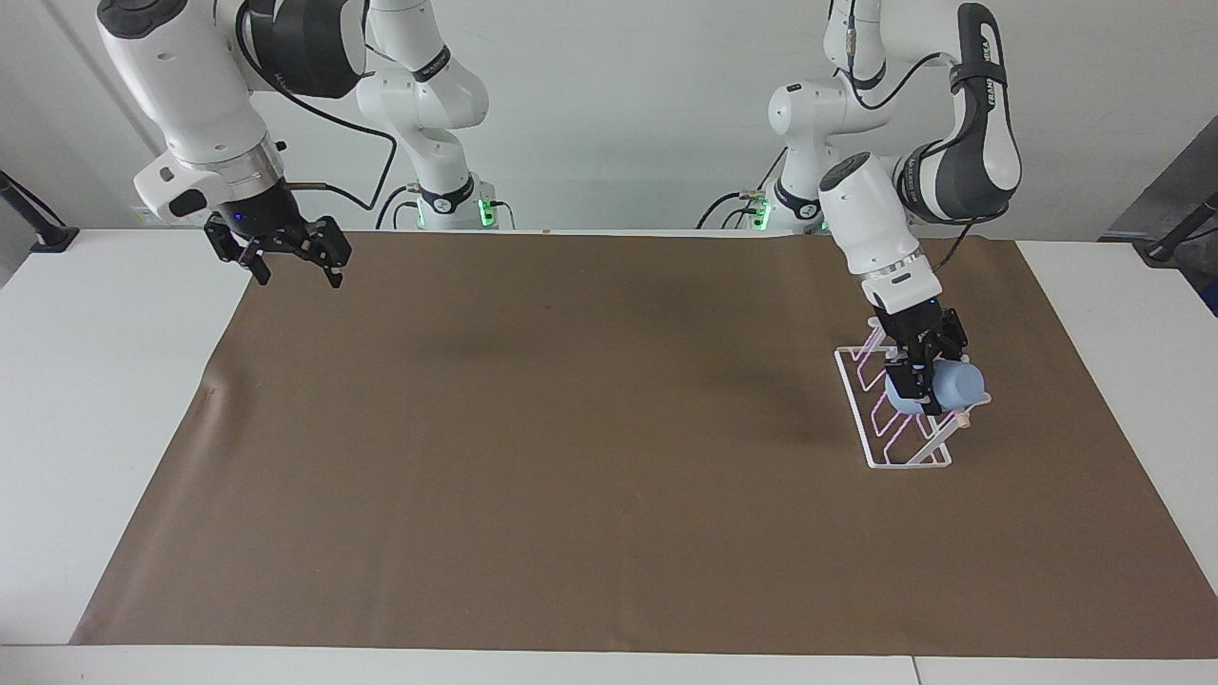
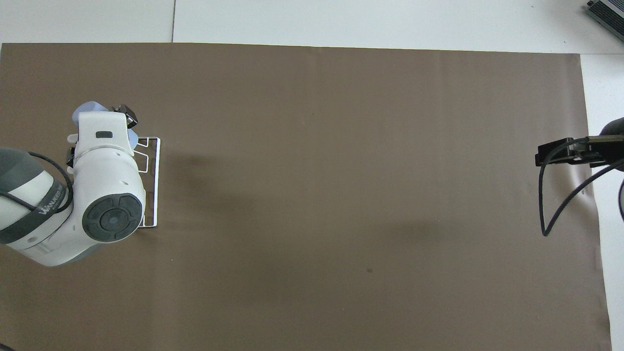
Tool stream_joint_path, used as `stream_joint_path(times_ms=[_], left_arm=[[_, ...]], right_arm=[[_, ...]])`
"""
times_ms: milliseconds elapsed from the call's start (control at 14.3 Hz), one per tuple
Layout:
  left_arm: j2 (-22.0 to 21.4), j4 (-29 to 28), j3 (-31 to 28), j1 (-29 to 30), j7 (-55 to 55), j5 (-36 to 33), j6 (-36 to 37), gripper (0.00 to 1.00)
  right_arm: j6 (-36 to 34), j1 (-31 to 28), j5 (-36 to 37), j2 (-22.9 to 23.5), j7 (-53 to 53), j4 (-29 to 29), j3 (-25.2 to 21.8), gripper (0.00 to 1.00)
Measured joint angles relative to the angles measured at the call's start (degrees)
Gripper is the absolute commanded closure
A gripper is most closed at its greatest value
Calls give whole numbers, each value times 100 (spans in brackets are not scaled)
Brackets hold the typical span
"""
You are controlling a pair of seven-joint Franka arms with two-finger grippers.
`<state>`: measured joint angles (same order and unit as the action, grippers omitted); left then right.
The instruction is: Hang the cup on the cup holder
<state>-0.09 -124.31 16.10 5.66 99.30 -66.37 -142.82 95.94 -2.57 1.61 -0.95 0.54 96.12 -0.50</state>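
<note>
Bench: As the scene stands, the white bench [image 1: 114, 400] carries a wide brown mat [image 1: 571, 457], and everything of the task sits at the left arm's end of it.
Left arm: It reaches down over the cup holder, its wrist hiding most of the rack in the overhead view.
Right arm: It waits over the mat's corner at its own end, well apart from the work.
Cup holder: The white wire cup holder [image 1: 890, 419] stands on the mat, prongs slanting up toward a wooden dowel along its top.
Cup: The light blue cup [image 1: 956, 384] lies tilted on its side at the holder's upper edge, just over the dowel, with the rack's prongs under it.
Left gripper: The left gripper [image 1: 921, 381] is clamped on the cup.
Right gripper: The right gripper [image 1: 293, 262] hangs with its fingers spread and holds nothing.
Progress: By my judgement the task is nearly done. The cup is carried to the holder and seems to be going onto a prong; whether it is fully seated cannot be told.
Left to do: Settle the cup, let go, and draw the arm clear.
</note>
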Motion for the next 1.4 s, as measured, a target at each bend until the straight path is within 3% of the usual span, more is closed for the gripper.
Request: stream_joint_path(times_ms=[70,140,210,1050,1190,1400], left_arm=[[0,-33,1,0,4,-2,-21,100],[0,-65,1,0,11,-5,-34,67],[0,-83,1,0,18,-8,-42,1],[-54,249,4,-5,-7,100,-39,0],[-54,336,4,-5,-365,646,-41,0],[-64,647,-24,3,-1564,2033,-34,0]], right_arm=[[0,0,0,0,0,0,0,0],[0,0,0,0,0,0,0,0],[0,0,0,0,0,0,0,0],[0,0,0,0,0,0,0,0],[0,0,0,-1,0,0,0,0],[0,0,0,-1,0,0,0,0]])
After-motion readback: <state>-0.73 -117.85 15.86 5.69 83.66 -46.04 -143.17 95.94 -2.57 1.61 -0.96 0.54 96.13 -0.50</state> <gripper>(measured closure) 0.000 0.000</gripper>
